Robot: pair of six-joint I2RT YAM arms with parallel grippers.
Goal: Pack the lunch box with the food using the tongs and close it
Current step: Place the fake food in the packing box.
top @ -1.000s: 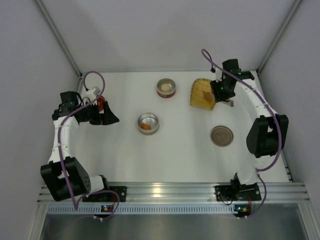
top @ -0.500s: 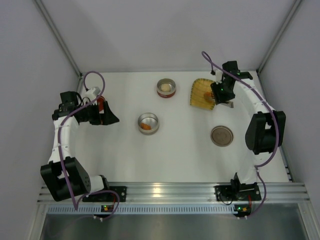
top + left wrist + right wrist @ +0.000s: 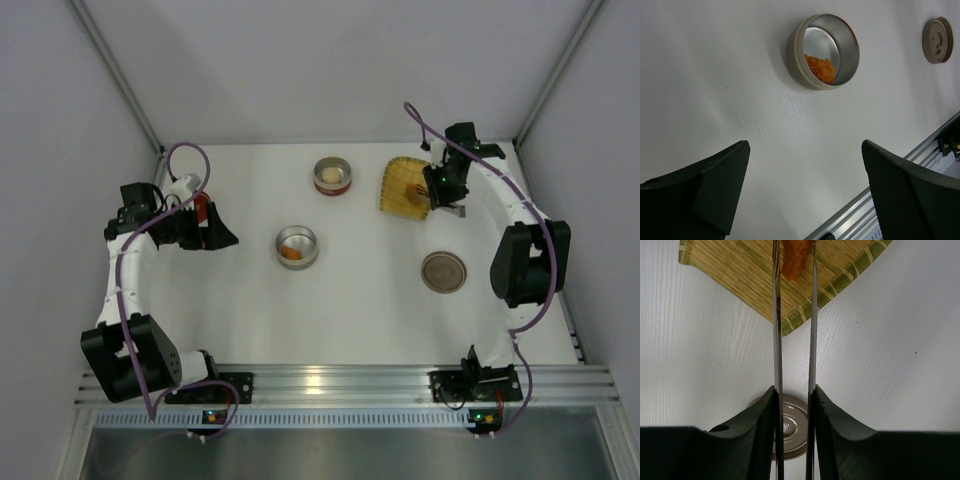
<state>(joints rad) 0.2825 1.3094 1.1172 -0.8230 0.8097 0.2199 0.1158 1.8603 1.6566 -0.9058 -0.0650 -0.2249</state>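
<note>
We see a white table (image 3: 370, 320) that fills the floor of a pale grey enclosure. Plain walls stand at 9 o'clock (image 3: 50, 150), 12 o'clock (image 3: 330, 70) and 3 o'clock (image 3: 605, 150), and slim metal posts (image 3: 115, 75) run down the two far corners. A yellow woven tray (image 3: 395, 190) lies flat on the table at about 1 o'clock from its middle. It is made of thin straw-coloured slats with a greenish woven border, and in the right wrist view one of its corners points toward 6 o'clock. At 6 o'clock a ribbed aluminium rail (image 3: 340, 382) runs the full width of the table's near edge, with a dull grey metal sheet (image 3: 340, 450) just beyond it.
</note>
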